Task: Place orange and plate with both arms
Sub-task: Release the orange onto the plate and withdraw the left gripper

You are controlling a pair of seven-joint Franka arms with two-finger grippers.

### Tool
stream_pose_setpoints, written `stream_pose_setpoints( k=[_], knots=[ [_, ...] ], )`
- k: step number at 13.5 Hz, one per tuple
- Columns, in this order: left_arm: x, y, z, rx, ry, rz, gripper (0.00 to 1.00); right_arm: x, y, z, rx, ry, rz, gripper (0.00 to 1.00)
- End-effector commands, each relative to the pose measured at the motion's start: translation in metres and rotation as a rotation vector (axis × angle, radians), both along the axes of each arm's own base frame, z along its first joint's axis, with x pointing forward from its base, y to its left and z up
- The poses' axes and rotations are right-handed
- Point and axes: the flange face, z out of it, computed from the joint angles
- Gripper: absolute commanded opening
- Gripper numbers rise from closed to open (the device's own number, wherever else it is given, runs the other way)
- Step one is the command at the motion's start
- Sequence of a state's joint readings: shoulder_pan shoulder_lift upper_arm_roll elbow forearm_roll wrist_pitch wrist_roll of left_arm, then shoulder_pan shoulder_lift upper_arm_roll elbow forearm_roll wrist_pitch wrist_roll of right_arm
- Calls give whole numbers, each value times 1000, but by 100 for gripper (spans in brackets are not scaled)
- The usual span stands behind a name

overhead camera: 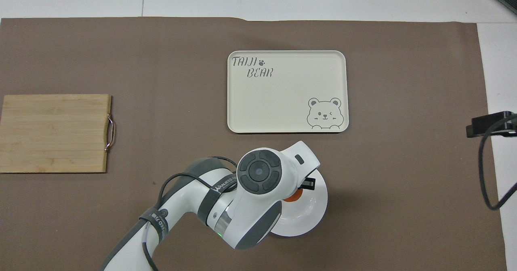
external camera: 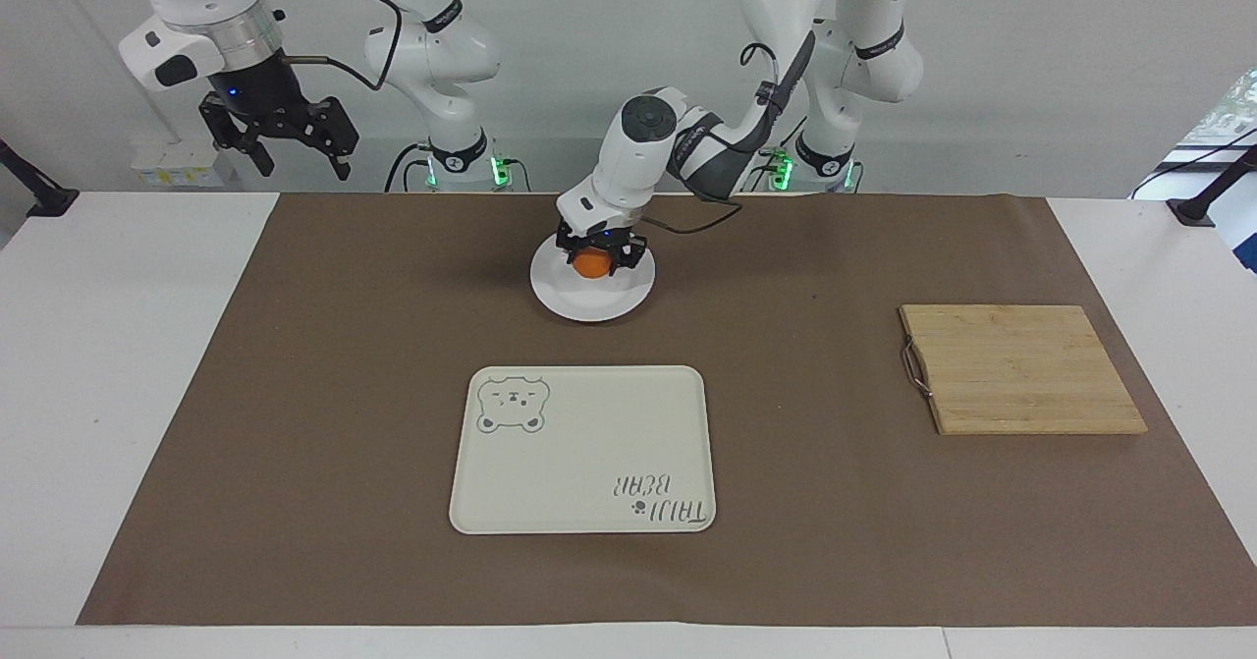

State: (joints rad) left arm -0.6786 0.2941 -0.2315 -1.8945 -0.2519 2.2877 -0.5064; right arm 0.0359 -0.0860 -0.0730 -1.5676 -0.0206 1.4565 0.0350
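My left gripper [external camera: 593, 258] is shut on the orange [external camera: 591, 263] and holds it over the middle of the white plate [external camera: 628, 297], just above or at the dish. In the overhead view the left arm covers most of the plate [overhead camera: 315, 210]; only a sliver of the orange [overhead camera: 293, 197] shows under the wrist. The plate lies on the brown mat, nearer to the robots than the cream bear tray [external camera: 583, 449]. My right gripper [external camera: 291, 138] hangs high in the air at the right arm's end of the table, fingers spread, holding nothing. That arm waits.
A wooden cutting board [external camera: 1021, 368] with a metal handle lies toward the left arm's end of the table. The cream tray [overhead camera: 287, 91] with bear drawing and lettering lies farther from the robots than the plate. A brown mat [external camera: 295, 423] covers the table's middle.
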Motion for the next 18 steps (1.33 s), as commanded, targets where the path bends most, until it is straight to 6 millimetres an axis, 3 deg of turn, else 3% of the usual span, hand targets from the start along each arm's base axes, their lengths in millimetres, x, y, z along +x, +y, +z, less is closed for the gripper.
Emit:
stream_pose_setpoints(
  k=[1,2,3,4,5,7,9,11,14,18],
  knots=[
    [-11,-9,-21,-17,-9,3,0,-10,-3,2,26,2,16,100],
    [-18,-13,-33,-14,-9,-5,0,-10,-3,2,26,2,16,100],
    [-19,-12,-37,-14,-11,-4,14,-10,-3,2,26,2,16,100],
    [-19,-12,-36,-13,-10,-5,37,-10,-3,2,26,2,16,100],
    [-21,-10,-39,-8,-9,-14,72,-10,-3,2,26,2,16,100],
    [-21,-9,-40,-6,-8,-16,82,-10,-3,1,26,3,16,100],
    [-21,-9,-40,-3,-12,-20,100,-10,-3,1,26,3,15,100],
    [-17,-8,-36,-6,-25,-22,100,-10,-3,1,26,3,16,100],
    [-1,5,-6,-30,-54,6,100,-10,-3,1,26,3,16,100],
    [51,56,45,-21,-48,94,100,-20,-9,-6,94,13,-7,100]
  ],
)
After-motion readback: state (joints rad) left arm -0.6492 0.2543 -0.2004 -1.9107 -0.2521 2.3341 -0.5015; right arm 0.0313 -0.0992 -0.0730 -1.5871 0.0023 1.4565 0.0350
